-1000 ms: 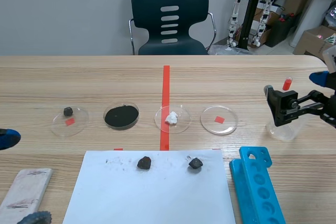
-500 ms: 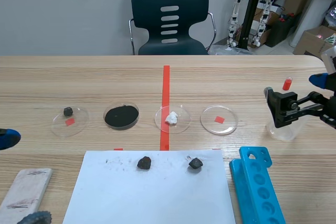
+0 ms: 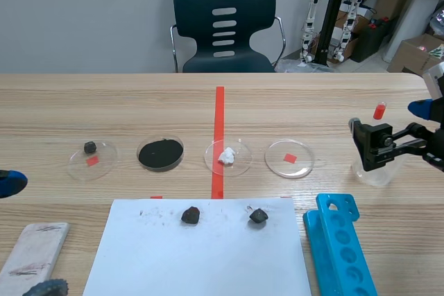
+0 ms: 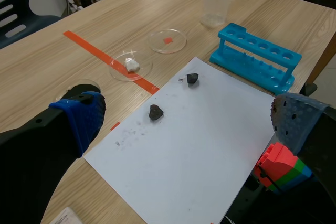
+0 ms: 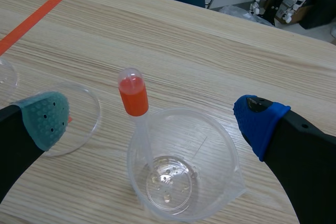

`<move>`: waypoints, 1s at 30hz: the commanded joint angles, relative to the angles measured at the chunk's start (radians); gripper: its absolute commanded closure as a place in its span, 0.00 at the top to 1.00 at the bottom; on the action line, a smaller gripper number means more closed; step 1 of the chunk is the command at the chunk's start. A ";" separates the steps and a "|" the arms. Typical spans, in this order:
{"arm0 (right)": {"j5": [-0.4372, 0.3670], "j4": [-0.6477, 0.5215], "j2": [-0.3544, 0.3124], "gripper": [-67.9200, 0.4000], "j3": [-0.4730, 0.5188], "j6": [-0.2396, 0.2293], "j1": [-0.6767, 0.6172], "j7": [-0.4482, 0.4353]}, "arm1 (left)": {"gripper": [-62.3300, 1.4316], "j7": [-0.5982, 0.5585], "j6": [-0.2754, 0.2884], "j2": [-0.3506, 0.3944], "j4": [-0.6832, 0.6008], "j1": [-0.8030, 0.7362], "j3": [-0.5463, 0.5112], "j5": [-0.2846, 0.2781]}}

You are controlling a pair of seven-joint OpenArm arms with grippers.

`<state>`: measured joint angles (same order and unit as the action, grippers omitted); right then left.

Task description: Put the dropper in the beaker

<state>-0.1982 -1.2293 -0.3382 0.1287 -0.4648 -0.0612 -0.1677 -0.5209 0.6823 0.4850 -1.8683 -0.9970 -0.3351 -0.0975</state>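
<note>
Red-topped dropper (image 5: 137, 124) standing in the clear beaker (image 5: 223, 153), my right hand (image 5: 151, 118) wide open near it, holding nothing, my left hand (image 4: 186, 119) open too, empty

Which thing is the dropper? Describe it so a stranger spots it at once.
Start at the wooden table and go to its right end, where a clear beaker stands beyond the blue tube rack. The dropper leans inside it, tip down. Its orange-red bulb above the rim sets it apart from the flat dishes nearby.
</note>
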 commanded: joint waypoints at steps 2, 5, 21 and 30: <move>-0.008 -0.012 -0.008 1.00 0.005 0.000 0.019 -0.016 | 1.00 -0.013 0.001 -0.005 -0.012 0.003 0.000 -0.013; -0.008 -0.012 -0.008 1.00 0.005 0.000 0.019 -0.017 | 1.00 -0.013 0.001 -0.005 -0.012 0.003 0.000 -0.013; -0.008 -0.012 -0.008 1.00 0.005 0.000 0.020 -0.035 | 1.00 -0.013 0.001 -0.005 -0.012 0.003 0.000 -0.013; -0.008 -0.012 -0.008 1.00 0.005 0.000 0.019 -0.034 | 1.00 -0.013 0.001 -0.005 -0.012 0.003 0.000 -0.013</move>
<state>-0.1982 -1.2293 -0.3382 0.1287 -0.4648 -0.0612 -0.1833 -0.5209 0.6823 0.4850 -1.8683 -0.9970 -0.3351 -0.0975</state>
